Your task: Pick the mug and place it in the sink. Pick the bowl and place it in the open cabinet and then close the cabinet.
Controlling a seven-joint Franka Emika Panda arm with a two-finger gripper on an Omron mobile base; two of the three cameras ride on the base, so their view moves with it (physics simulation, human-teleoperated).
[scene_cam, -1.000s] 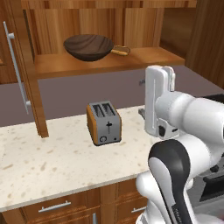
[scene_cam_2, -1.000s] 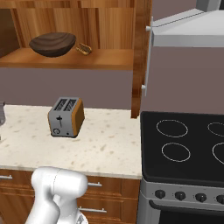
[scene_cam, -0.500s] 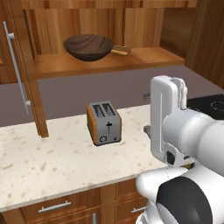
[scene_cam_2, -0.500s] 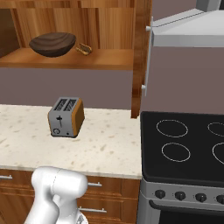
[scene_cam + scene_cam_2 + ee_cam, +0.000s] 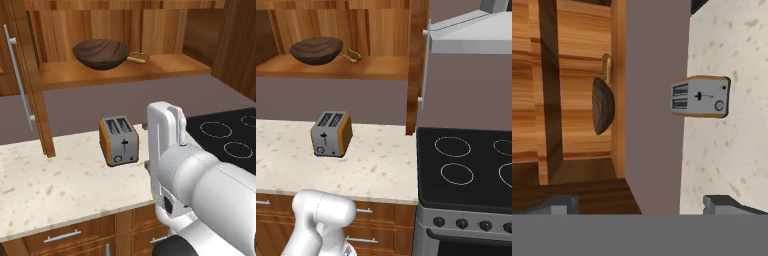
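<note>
One bowl (image 5: pixel 102 54) rests on the open cabinet (image 5: pixel 125 70) shelf; jaws stand wide apart, empty, away from the desk (image 5: pixel 60 185) toaster (image 5: pixel 118 140).

The cabinet (image 5: pixel 165 67) shelf bears the bowl (image 5: pixel 101 54), left of centre. Below, a speckled counter (image 5: pixel 60 185) carries a toaster (image 5: pixel 118 140).

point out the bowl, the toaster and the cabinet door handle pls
bowl (image 5: pixel 101 53), left base view, middle of its wood-grain side.
toaster (image 5: pixel 332 133), right base view, its grey slotted end face.
cabinet door handle (image 5: pixel 19 75), left base view, mid-length of the vertical silver bar.
</note>
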